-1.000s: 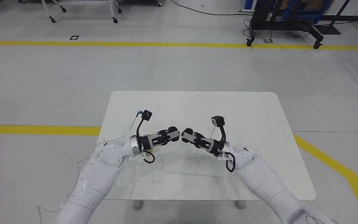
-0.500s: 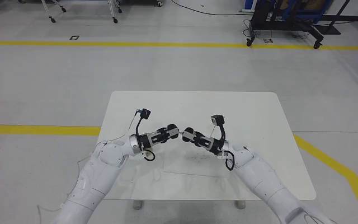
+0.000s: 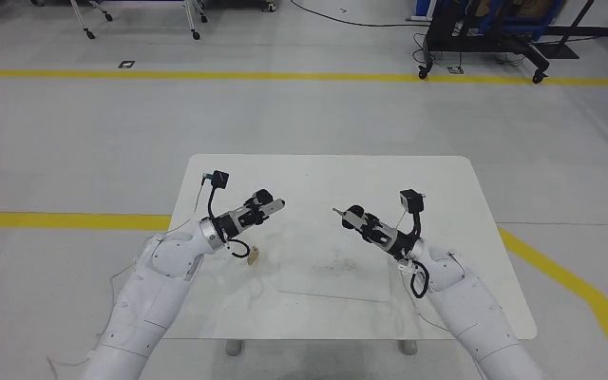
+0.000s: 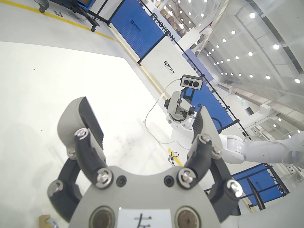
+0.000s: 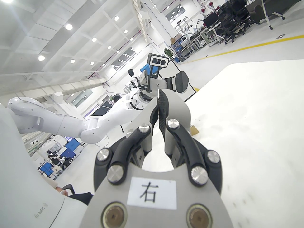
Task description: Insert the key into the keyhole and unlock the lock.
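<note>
A small tan lock (image 3: 253, 261) lies on the white table (image 3: 427, 180), close under my left wrist; it also appears as the lock (image 4: 46, 220) and the lock (image 5: 194, 130). My left gripper (image 3: 273, 202) hovers over the table's left half, open, and nothing sits between its fingers (image 4: 91, 117). My right gripper (image 3: 342, 212) is over the right half, pointing at the left one. Its fingers (image 5: 166, 105) are pressed shut, and a thin metal tip, the key (image 3: 335, 210), sticks out of them. The two grippers stand well apart.
A faint, scuffed rectangular patch (image 3: 332, 275) marks the table's middle near the front edge. The far half of the table is bare. Yellow lines (image 3: 285, 74) run across the floor, and carts (image 3: 484, 38) stand far behind.
The grippers, tip to tip at the table's middle before, have drawn apart to their own sides. The left gripper has opened, and the lock now lies on the table.
</note>
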{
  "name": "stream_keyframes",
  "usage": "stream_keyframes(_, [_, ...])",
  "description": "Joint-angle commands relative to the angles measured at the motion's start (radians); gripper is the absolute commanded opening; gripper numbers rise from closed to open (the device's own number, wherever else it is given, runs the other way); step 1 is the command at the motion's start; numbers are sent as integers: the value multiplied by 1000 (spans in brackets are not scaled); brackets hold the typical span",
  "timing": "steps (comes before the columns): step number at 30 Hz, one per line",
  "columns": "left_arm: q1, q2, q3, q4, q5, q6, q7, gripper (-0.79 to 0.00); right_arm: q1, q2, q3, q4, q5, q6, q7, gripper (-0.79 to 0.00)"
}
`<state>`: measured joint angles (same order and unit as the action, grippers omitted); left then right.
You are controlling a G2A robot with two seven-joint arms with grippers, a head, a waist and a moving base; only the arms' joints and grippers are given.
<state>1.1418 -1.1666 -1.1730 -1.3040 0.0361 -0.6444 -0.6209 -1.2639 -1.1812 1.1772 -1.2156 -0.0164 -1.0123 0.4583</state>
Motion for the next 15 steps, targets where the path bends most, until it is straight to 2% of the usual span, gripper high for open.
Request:
stream_keyframes(1, [0, 0, 0, 0, 0, 0, 0, 0, 0, 0, -1, 1, 1, 0, 1, -785])
stream_keyframes(7, [5, 1, 3, -21, 33, -4, 2, 0, 0, 0, -1, 1, 1, 0, 1, -785])
stream_keyframes(11, [85, 29, -74, -154, 277, -20, 24, 0, 0, 0, -1, 1, 1, 0, 1, -785])
stream_keyframes(15, [226, 64, -211, -346, 528, 14, 15, 0, 0, 0, -1, 1, 1, 0, 1, -785])
